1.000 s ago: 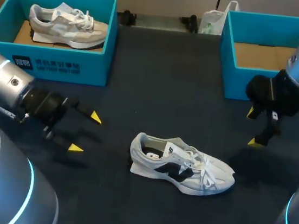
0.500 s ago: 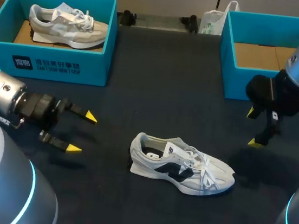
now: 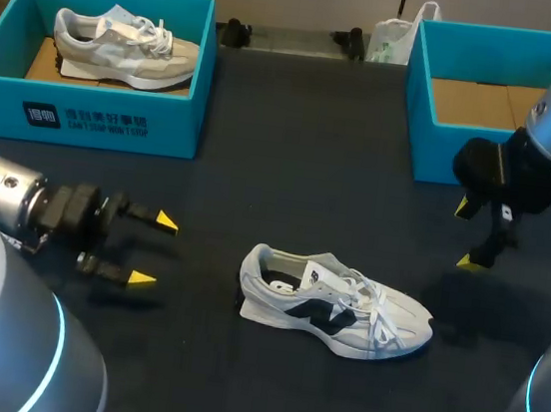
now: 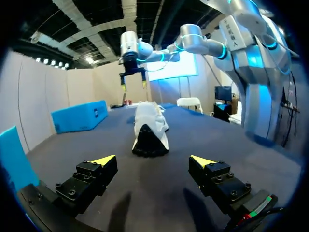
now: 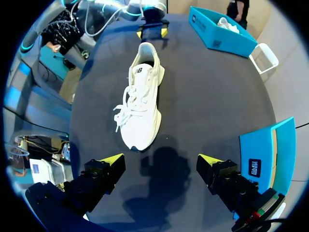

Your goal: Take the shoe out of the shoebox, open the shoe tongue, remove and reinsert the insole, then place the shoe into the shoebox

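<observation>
A white sneaker (image 3: 334, 304) with a black side logo lies on its sole on the dark table, heel to the left. My left gripper (image 3: 154, 250) hovers open to the left of its heel, with a clear gap to the shoe. In the left wrist view the sneaker's heel (image 4: 149, 128) faces the open left gripper (image 4: 153, 159). My right gripper (image 3: 464, 233) hangs open above the table, beyond the toe and to its right. From the right wrist, the sneaker's toe (image 5: 142, 104) points at the open right gripper (image 5: 161, 158). Nothing is held.
A teal shoebox (image 3: 85, 117) at the back left holds a beige sneaker (image 3: 125, 42). A second teal shoebox (image 3: 441, 166) at the back right shows only its cardboard floor, just behind my right gripper.
My left arm has dropped lower and shifted slightly toward the table's front edge, its fingers still apart. The right arm and the white sneaker have not moved.
</observation>
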`<state>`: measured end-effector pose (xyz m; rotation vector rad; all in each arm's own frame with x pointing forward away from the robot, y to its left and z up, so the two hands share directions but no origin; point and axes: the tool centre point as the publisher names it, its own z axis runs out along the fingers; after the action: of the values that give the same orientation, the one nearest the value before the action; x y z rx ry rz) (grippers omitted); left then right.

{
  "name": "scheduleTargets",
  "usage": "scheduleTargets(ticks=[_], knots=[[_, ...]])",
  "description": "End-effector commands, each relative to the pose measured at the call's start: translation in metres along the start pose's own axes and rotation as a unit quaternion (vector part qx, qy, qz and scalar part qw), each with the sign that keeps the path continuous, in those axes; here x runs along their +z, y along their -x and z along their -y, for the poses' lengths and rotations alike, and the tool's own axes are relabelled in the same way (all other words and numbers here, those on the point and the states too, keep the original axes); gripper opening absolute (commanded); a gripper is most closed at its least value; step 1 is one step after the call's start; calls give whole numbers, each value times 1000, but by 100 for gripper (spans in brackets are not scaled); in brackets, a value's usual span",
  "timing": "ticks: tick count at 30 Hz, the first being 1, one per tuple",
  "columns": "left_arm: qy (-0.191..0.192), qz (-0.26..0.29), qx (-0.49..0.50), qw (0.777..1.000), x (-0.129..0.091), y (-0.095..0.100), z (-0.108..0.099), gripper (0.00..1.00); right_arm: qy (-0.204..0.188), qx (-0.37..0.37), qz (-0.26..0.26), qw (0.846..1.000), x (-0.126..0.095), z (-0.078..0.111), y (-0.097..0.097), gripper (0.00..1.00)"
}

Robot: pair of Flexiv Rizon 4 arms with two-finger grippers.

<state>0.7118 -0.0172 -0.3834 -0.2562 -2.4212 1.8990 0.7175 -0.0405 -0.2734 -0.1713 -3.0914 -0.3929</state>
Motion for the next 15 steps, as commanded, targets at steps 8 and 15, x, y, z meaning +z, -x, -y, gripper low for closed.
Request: scheduleTargets(ticks=[8, 15], knots=[[-16, 42, -34, 998, 40, -9, -5, 100, -1, 0, 0, 1000, 0, 0, 0, 100], [-24, 69, -45, 996, 56, -9, -5, 100, -1, 0, 0, 1000, 0, 0, 0, 100]])
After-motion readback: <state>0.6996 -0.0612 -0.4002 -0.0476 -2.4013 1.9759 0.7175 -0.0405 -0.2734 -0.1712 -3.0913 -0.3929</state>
